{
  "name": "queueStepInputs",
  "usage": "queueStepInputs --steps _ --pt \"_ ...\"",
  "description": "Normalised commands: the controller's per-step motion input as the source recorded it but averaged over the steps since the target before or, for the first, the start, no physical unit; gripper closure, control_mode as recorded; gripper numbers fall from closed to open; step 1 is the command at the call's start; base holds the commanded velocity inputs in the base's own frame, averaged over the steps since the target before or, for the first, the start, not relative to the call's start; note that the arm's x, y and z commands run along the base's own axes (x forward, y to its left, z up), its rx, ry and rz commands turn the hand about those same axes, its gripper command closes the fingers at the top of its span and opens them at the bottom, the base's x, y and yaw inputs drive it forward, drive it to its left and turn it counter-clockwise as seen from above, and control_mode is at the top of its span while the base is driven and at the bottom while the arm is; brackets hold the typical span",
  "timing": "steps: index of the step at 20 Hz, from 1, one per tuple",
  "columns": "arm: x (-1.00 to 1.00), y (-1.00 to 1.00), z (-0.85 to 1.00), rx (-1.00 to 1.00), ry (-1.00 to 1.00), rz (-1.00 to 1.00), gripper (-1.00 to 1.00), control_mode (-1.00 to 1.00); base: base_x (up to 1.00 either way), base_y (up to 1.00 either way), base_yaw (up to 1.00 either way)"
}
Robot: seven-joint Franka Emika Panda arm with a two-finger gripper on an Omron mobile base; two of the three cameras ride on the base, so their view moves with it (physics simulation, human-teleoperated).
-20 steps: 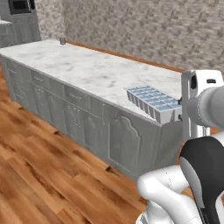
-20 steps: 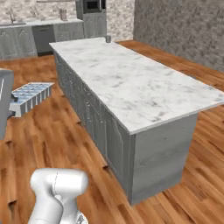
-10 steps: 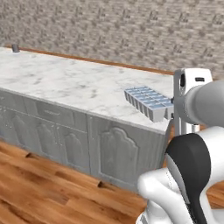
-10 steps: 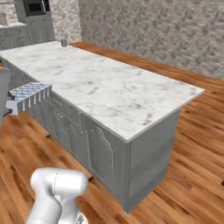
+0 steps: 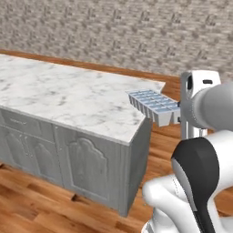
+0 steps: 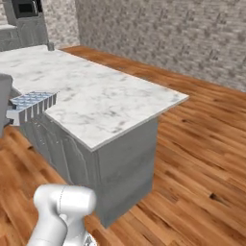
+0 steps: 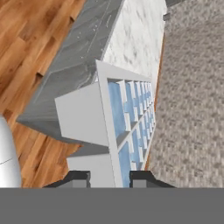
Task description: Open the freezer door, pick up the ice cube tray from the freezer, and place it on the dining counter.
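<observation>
Setting: simulated kitchen with a wood plank floor (image 6: 192,144) running under everything and a grey speckled stone wall (image 5: 113,32) standing behind.
Gripper: the gripper (image 7: 109,178) is showing its two dark tips at the bottom of the hand view, and they are pinching the near rim of the ice cube tray (image 7: 124,118) between them, so it is closing on the tray and carrying it.
Fingertips: one fingertip (image 7: 78,177) is sitting on the white outer side of the tray, the other on the side of the blue cells.
Tray: the ice cube tray (image 5: 154,106) is hanging in the air, roughly level in the base views, its two rows of pale blue cells facing up; in the right base view the ice cube tray (image 6: 31,104) is sticking out from the hand at the left edge.
Tray versus counter: the tray is hovering off the short end of the dining counter (image 5: 68,98), near its corner and a little above the top; it is not touching the marble.
Counter: the dining counter (image 6: 110,103) is stretching away as a long white slab with grey veining on a grey panelled base (image 5: 86,164).
Far end: a small dark object (image 6: 50,46) is standing on the far end of the marble; what it is cannot be told.
Beyond: grey cabinets and a dark built-in oven (image 6: 26,7) are showing at the top left of the right base view.
</observation>
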Motion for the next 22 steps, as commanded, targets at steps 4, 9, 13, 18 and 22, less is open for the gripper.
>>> queueStepInputs --steps 4,9,13,18,22 --pt "0.00 0.00 0.00 0.00 0.00 0.00 1.00 1.00 0.30 -1.00 0.11" --pt "0.00 0.00 0.00 0.00 0.00 0.00 1.00 1.00 0.24 -1.00 0.46" --pt "0.00 0.00 0.00 0.00 0.00 0.00 1.00 1.00 0.20 -0.97 0.58" --pt "0.00 0.00 0.00 0.00 0.00 0.00 1.00 1.00 0.16 -1.00 0.57" --pt "0.00 0.00 0.00 0.00 0.00 0.00 1.00 1.00 0.16 -1.00 0.52"
